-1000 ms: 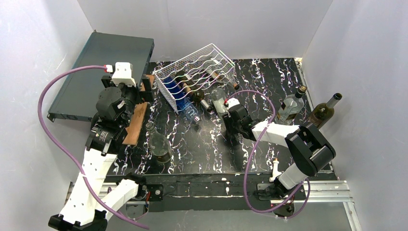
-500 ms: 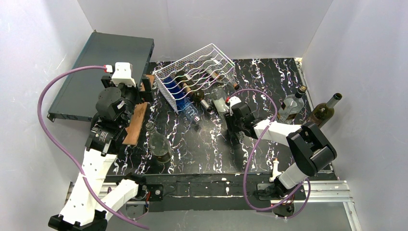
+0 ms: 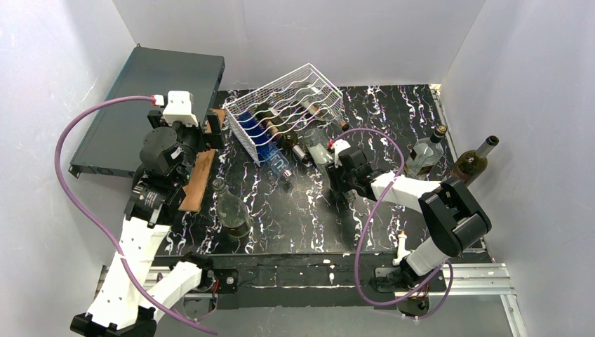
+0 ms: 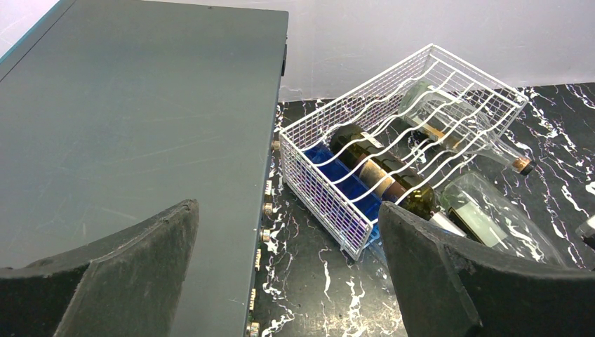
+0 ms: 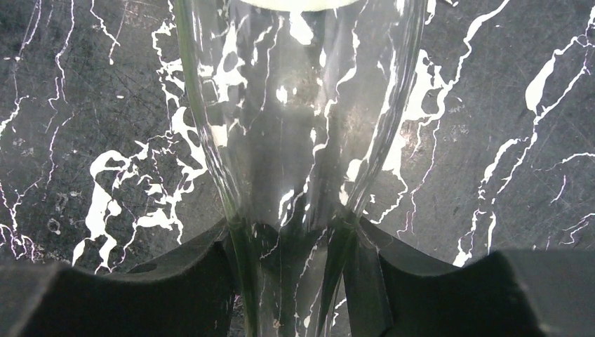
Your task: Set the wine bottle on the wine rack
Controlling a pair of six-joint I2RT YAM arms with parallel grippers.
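Just in front of the wine rack point(image 3: 288, 95), the clear wine bottle point(image 5: 298, 119) lay low over the bench point(image 3: 295, 217), and we could not tell whether it was lifted. Its neck pointed back into the right gripper point(image 5: 291, 242), which was closed partway around the glass where the shoulder narrows. We judged the bottle heavy, rigid, slick and breakable. Held by the neck, its body hung far out and could swivel or slip. Our left gripper point(image 4: 288, 281) stood wide open and empty beside the dark grey box point(image 4: 140, 126).

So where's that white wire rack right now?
From above, the wine rack sits far-centre on the table, just right of the dark grey box.
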